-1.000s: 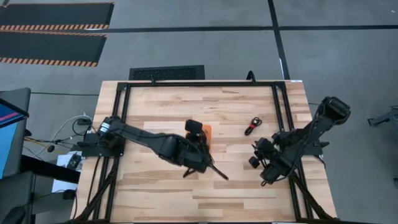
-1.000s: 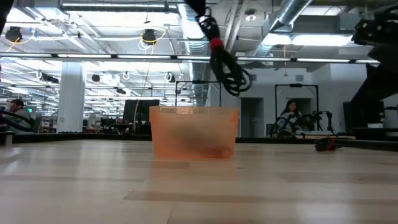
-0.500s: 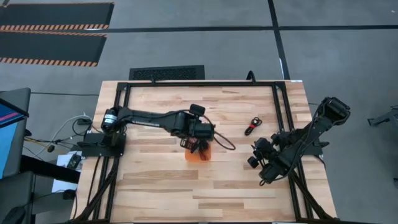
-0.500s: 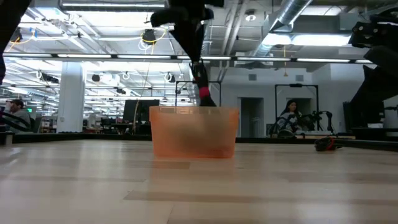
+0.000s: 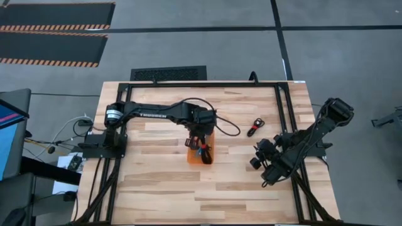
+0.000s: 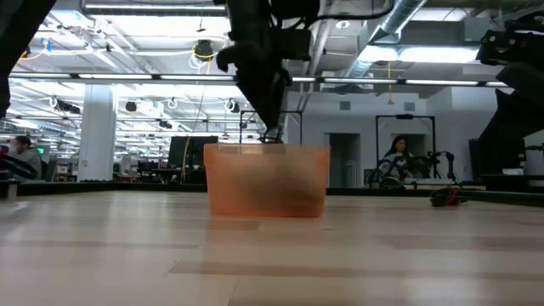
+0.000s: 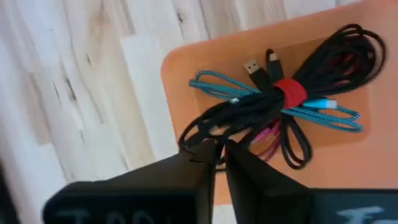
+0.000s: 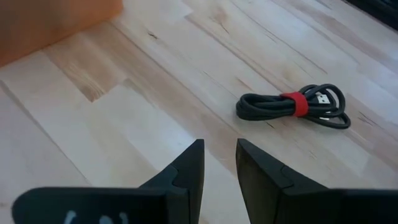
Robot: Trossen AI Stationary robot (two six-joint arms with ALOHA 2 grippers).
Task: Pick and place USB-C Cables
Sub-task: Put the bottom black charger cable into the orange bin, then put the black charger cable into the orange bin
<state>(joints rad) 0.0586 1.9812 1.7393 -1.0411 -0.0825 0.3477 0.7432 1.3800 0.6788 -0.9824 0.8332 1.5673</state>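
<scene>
Black cord, light and floppy: we see our left tool point(image 7: 217, 155) nearly closed on a loop of one bundled cable point(image 7: 273, 102) over the orange bin point(image 5: 202, 150). The right tool point(image 8: 217, 165), slightly parted and empty, waits near another cable point(image 8: 292, 106) on the desk point(image 5: 251, 182); we judge its red tie point(image 8: 293, 104) the surest hold.

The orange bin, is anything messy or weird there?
Nothing is spilled. The left tool is pinching a black cable over the bin, on top of the teal and maroon ones. Only one cable sits outside on the table, near the waiting right tool.
</scene>
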